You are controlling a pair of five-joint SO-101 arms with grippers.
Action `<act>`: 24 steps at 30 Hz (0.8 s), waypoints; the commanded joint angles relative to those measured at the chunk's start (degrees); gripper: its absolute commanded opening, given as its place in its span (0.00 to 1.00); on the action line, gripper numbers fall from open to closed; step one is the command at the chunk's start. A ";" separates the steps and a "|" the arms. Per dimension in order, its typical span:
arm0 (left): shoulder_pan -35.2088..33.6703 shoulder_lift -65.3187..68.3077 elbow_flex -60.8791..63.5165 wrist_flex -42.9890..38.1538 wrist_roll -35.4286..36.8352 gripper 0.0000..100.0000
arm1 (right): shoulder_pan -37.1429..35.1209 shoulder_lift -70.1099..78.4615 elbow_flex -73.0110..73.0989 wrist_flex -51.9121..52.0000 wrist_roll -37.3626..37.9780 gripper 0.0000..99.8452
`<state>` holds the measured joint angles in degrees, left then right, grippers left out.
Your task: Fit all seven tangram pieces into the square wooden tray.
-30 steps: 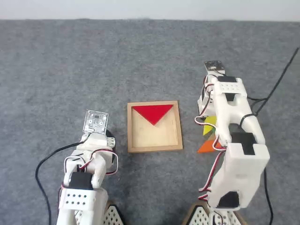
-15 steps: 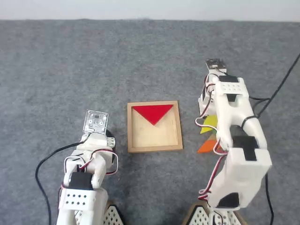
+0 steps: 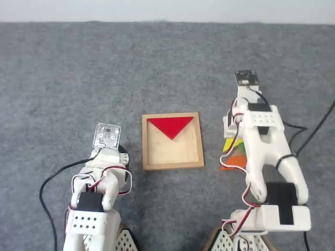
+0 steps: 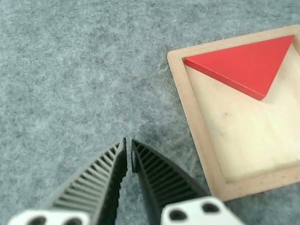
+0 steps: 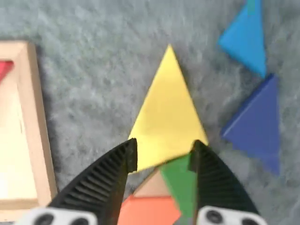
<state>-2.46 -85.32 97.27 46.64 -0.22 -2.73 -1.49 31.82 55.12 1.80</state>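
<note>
The right tool (image 5: 164,144) is hanging open and empty over the yellow triangle (image 5: 166,108), likely to grasp it; the left tool (image 4: 129,141) is sitting closed, empty.

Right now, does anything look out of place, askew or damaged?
Nothing stands out. The red triangle lies flat inside the wooden tray, against its far rim, and the tray looks intact. The yellow triangle, green piece and orange piece crowd together on the carpet beside the tray, below the open right gripper, not yet placed.
</note>
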 commanded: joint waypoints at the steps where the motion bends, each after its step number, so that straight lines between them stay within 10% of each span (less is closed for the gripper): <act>1: -0.26 -0.70 -0.48 0.09 0.26 0.01 | -1.45 -1.98 1.58 -0.75 -5.19 0.29; 24: -0.26 -0.70 -0.48 0.09 0.26 0.01 | -1.27 20.35 -18.02 5.93 -5.01 0.17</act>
<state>-2.46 -85.32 97.27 46.64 -0.22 -3.34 18.64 15.38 62.51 -3.03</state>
